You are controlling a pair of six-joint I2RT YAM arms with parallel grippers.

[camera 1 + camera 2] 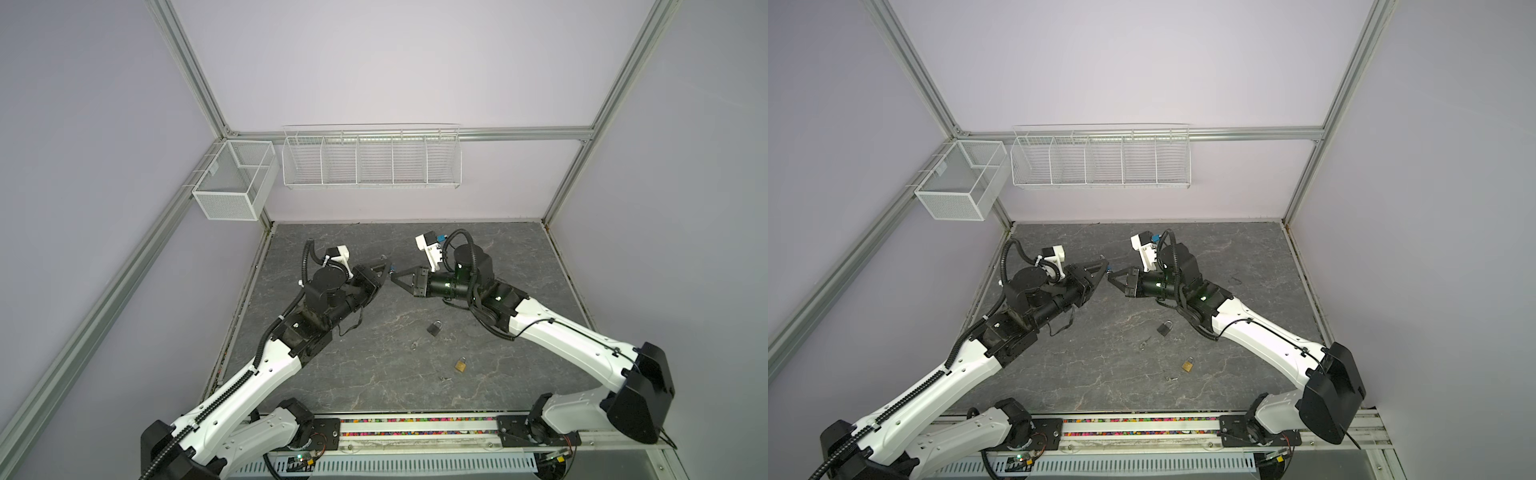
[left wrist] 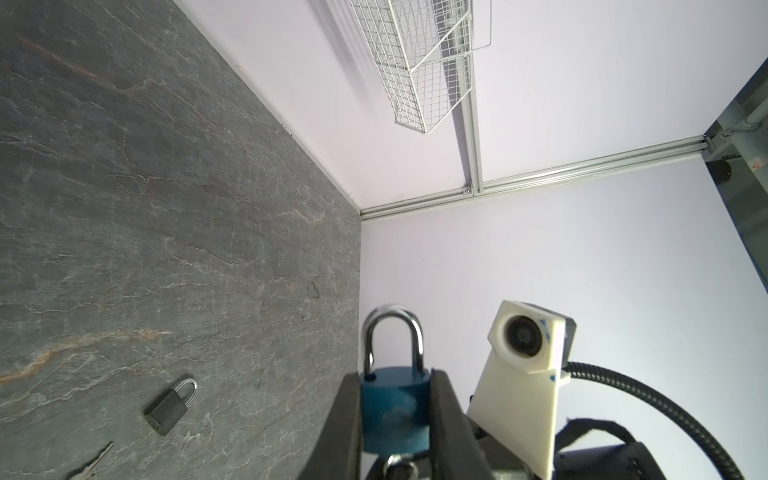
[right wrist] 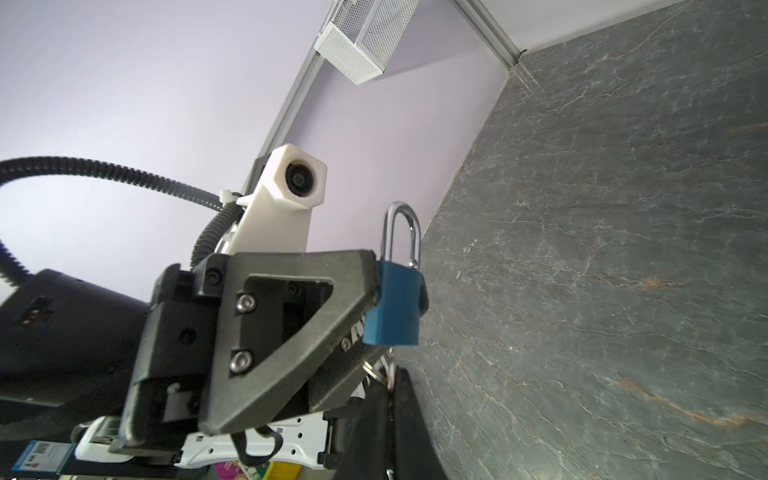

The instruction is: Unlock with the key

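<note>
Left gripper (image 1: 381, 273) clamps blue lock (image 2: 392, 415) over worktop's (image 1: 374, 382) far half. Right gripper (image 1: 394, 279) is pinched shut on key (image 2: 400, 471) at keyhole. Shackle (image 2: 392, 328) looks seated, so turning is left, I'd judge.

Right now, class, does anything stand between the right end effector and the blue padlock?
Nothing visible does: the right end effector sits close at the base of the blue padlock clamped in the left end effector.

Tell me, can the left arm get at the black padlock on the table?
Probably not: the left gripper is shut on the blue padlock. The black padlock lies uncovered on the table, but those jaws are busy.
</note>
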